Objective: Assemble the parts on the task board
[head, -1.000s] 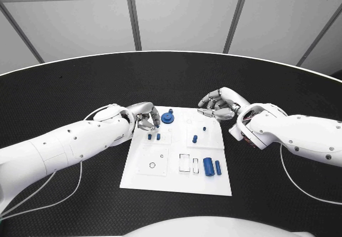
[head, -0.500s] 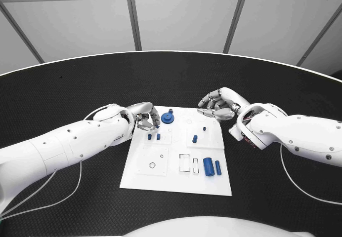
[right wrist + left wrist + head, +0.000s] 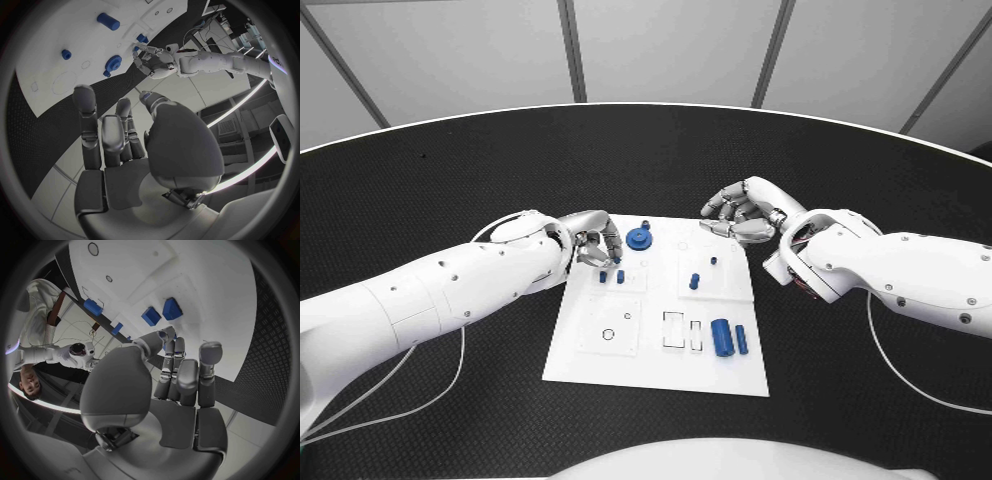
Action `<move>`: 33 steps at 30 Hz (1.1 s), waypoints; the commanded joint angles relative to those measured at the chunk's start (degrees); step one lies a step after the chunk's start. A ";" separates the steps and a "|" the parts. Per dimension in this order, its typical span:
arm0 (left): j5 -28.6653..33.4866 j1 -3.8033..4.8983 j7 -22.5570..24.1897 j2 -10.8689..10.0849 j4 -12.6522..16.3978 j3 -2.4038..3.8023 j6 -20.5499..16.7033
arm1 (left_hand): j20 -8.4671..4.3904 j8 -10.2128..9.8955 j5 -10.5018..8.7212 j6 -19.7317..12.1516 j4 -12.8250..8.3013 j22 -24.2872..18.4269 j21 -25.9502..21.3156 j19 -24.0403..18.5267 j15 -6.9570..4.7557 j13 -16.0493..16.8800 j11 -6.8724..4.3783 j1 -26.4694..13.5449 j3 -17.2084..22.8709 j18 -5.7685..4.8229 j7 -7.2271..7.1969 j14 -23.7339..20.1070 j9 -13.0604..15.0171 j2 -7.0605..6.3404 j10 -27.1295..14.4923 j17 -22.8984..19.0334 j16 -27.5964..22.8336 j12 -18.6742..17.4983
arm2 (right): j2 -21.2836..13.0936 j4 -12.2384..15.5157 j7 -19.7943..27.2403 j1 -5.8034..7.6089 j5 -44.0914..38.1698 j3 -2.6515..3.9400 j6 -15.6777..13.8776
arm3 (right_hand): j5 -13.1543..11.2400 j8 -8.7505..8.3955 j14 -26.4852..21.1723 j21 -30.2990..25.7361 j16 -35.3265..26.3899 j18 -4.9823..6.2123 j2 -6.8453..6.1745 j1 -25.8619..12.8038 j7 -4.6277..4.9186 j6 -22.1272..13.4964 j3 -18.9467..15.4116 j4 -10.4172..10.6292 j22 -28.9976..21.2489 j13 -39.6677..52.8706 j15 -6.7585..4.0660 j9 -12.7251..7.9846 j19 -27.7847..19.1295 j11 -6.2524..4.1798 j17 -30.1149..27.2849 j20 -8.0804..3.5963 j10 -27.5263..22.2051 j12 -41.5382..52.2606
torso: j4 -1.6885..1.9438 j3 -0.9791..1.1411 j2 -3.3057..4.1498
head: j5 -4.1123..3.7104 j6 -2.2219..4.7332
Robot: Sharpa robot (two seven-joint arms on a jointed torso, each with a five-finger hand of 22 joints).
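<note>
left robot hand (image 3: 596, 243) curled, right robot hand (image 3: 737, 213) curled

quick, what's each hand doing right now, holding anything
Left hand: fingers curled at the task board's edge, whether it holds anything cannot be told.
Right hand: fingers curled in, nothing visible in it.

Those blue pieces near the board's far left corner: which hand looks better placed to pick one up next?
Probably the left hand: its fingers hover right beside the blue pieces on the board. The right hand sits curled off the board's far right corner.
</note>
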 commanded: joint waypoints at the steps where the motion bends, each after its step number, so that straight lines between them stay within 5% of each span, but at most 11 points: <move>1: 0.00 0.00 -0.10 0.07 -0.18 0.00 0.05 | -0.02 -0.39 0.16 -0.22 0.13 -0.05 -0.39 -0.37 0.06 -0.05 0.45 -0.24 0.36 -0.34 0.25 0.25 -0.05 -0.20 -0.06 0.06 0.20 -0.20 | -0.01 0.01 0.00 0.00 0.00 0.00 0.00 | 0.27 0.18 0.21 -0.13 -0.38 0.69 -0.33 -0.16 -0.03 0.41 0.42 0.03 0.02 0.07 -0.19 0.06 0.29 -0.11 0.05 -0.02 0.46 0.20 | -0.01 0.01 -0.01 | 0.02 0.00; 33: 0.01 0.00 -0.06 0.69 -0.89 0.00 -0.33 | 0.14 -0.86 0.10 0.00 0.89 -0.09 -0.50 -0.43 0.20 -0.06 0.50 -0.75 0.02 -0.32 0.37 -0.38 0.13 0.49 0.73 -1.89 -0.05 -1.32 | -0.19 0.20 0.01 0.01 0.00 0.00 -0.07 | 0.28 0.20 0.24 -0.27 -0.45 0.68 -0.37 -0.29 -0.04 0.42 0.55 -0.04 -0.04 -0.04 -0.22 0.03 0.43 -0.12 0.14 -0.05 0.47 0.27 | 0.00 0.02 -0.06 | 0.15 0.11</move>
